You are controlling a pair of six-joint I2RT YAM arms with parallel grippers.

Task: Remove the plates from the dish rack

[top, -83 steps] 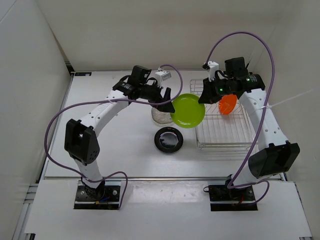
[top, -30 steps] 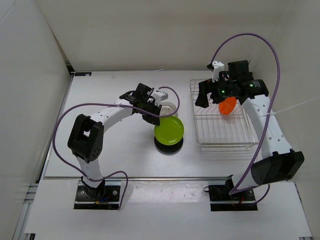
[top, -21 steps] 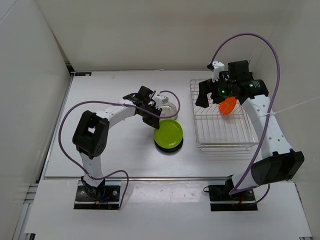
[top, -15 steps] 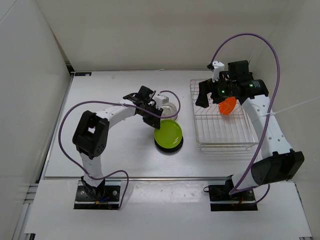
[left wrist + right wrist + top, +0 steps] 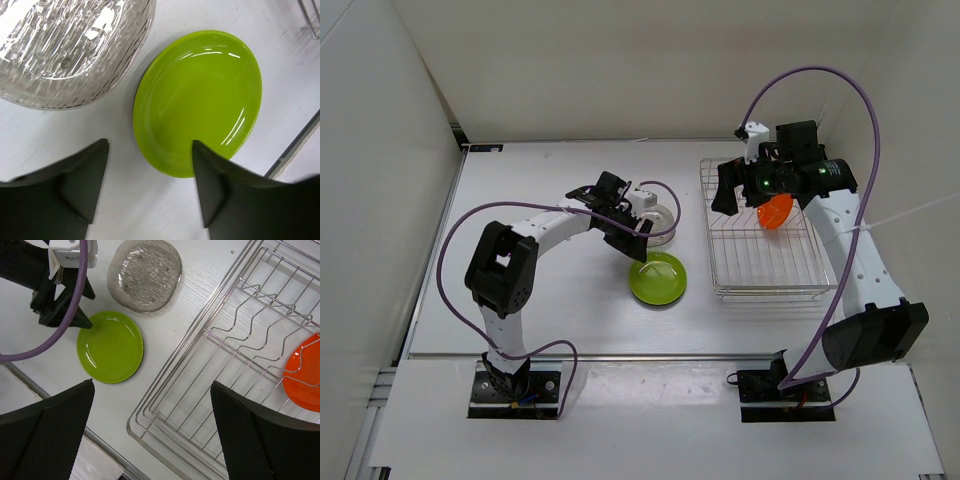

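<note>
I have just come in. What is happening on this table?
A robot is emptying a rack. The left gripper, open, hovers over the green plate, which lies flat beside the clear plate, outside the rack. The orange plate sits in the rack; the open right gripper hangs above the rack.

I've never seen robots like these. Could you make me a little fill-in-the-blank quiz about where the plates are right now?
1. The dish rack holds just ____ plate, the orange plate.
2. The left end effector hangs with its jaws ____ above the lime green plate.
3. The clear plate lies flat on the white ____, next to the lime green plate.

Missing words: one; open; table
</note>
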